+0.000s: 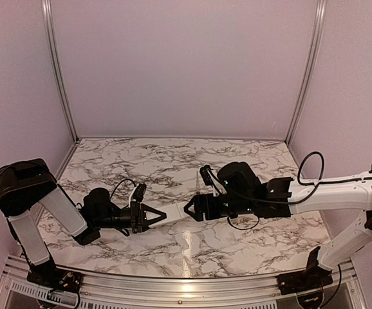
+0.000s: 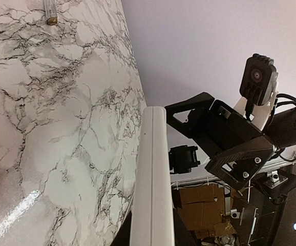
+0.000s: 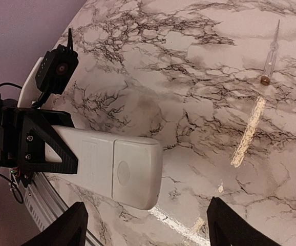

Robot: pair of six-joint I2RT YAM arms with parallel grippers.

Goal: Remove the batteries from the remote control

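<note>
White plastic bridges the gap between my arms: the remote control [image 1: 176,212] hangs level above the marble desk [image 1: 173,161], clamped at one end by the left end effector [image 1: 160,214]. I judge that grip is there to present the free end to the other arm. The right end effector [image 1: 194,209] sits just at that end, jaws wide apart and holding nothing. The battery cover [image 3: 135,174] faces its camera and looks shut. No batteries show, presumably inside. A thin rod [image 3: 268,61] lies well apart.
</note>
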